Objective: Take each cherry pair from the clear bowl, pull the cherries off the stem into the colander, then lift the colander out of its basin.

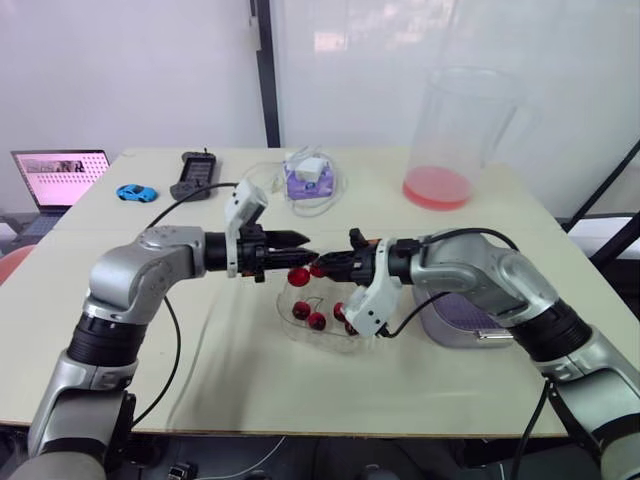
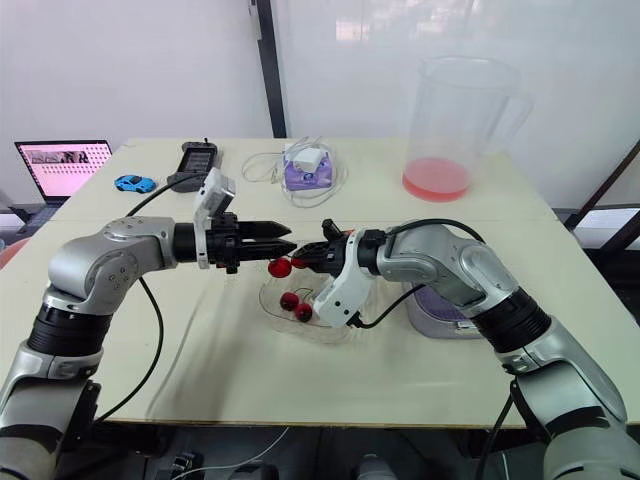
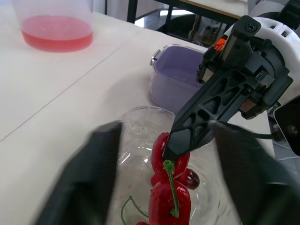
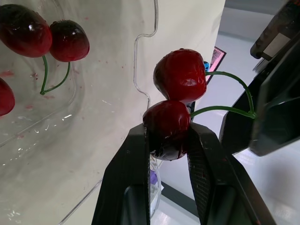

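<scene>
Right tool [image 4: 166, 133] clamped on one cherry of red cherry pair [image 4: 180, 77] w/ green stems, just over clear plastic bowl [image 1: 330, 342] on pale surface [image 1: 250, 385]; stems run approx. level, long axis toward left tool [image 1: 298, 240], fingers apart.

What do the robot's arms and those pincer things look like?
The left arm and right arm are rounded silver-grey shells with black joints and looping black cables. The left gripper and right gripper have slim black jaws on white wrist mounts.
</scene>
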Robot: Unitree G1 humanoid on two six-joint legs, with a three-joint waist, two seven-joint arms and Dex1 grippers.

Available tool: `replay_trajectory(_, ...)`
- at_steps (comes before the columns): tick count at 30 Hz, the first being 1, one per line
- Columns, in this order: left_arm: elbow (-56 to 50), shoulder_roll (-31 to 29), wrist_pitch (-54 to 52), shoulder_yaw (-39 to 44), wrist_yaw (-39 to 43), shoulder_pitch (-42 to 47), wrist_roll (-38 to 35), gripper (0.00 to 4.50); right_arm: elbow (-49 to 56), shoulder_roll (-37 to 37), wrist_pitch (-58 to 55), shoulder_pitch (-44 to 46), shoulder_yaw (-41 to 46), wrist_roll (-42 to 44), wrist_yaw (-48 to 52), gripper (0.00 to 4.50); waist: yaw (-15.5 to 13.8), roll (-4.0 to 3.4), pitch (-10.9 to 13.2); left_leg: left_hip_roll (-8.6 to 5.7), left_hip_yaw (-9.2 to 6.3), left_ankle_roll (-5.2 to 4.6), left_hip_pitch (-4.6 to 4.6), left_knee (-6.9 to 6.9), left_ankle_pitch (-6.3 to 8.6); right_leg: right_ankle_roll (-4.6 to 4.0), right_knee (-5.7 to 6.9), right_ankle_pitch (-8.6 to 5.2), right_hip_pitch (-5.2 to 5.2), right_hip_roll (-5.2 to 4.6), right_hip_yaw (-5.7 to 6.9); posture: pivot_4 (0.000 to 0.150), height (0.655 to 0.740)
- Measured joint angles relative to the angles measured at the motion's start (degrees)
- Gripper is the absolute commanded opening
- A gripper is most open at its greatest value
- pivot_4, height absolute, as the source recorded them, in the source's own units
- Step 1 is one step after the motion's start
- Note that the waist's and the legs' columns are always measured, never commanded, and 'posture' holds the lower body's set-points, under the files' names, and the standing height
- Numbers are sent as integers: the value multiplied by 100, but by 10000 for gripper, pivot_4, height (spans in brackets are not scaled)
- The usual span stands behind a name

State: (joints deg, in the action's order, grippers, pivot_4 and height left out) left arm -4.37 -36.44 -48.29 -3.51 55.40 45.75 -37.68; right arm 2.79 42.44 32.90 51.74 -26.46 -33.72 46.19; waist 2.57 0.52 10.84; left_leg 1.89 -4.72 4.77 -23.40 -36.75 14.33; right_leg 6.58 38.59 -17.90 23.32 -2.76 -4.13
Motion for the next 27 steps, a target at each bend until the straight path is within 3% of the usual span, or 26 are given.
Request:
replay_trajectory(2,0,0,-20,0,8,0,3,921,33,-4,-6,0,0,10,25,7637,0,0,0,0,0,0,0,-1,0,0,1,0,0,0,0,1500,7332)
replay_trajectory(9,-14,6,-94,-15,69,-70,74,365,50,-2,-218,-18,18,231,284,7637,-3,0,0,0,0,-1,0,-3,0,0,2,0,-2,0,0,1500,7332)
replay_trajectory(15,-77,185,-137,87,-42,-103,24,0,275,96,-600,-186,261,962,729,32924,-3,0,0,1,-3,-15,-1,-16,8,0,4,0,-7,1,2,1500,7332)
replay_trajectory(17,-80,191,-136,100,-54,-104,16,0,359,192,-760,-255,378,1213,905,32924,-9,0,0,0,-3,-26,-1,-16,15,0,4,0,-8,0,2,1500,7332)
replay_trajectory(22,-81,323,-61,101,-29,-111,-10,0,1493,332,-3651,-801,1035,3325,1924,32924,-20,0,0,0,-9,-37,-2,-24,21,0,5,0,-17,-1,4,1500,7332)
replay_trajectory(27,-80,429,44,151,-15,-107,-51,0,2031,-55,-6458,-887,1936,4987,1564,32924,-9,0,0,1,-11,-41,2,-26,23,-1,16,-1,-15,4,4,1500,7332)
